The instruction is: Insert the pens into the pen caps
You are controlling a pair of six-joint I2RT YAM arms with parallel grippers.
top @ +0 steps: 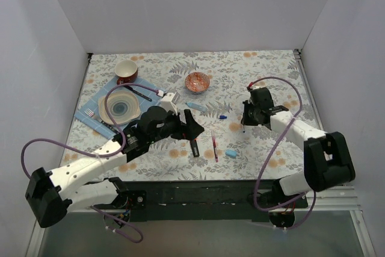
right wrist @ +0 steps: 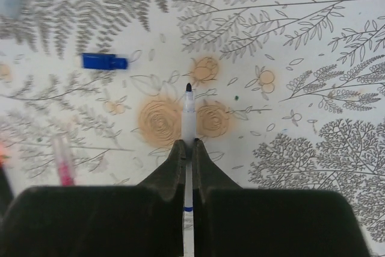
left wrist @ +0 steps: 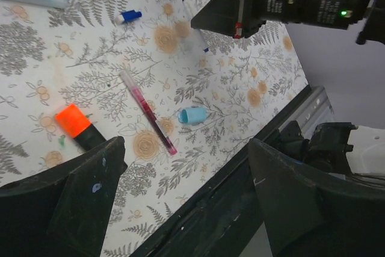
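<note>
Right tool pinches shut on a slim white pen, its dark tip pointing up-frame over the fern-printed counter. The boxy dark blue cap lies apart at upper left. Left tool gapes wide and empty, framing the stubby orange-tipped marker, the thin magenta pen and the rounded light blue cap.

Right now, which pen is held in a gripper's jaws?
The thin white pen with a dark tip, clamped in the right gripper. The thin magenta-red pen, stubby black orange-tipped marker and light blue pen lie loose on the floral table.
</note>
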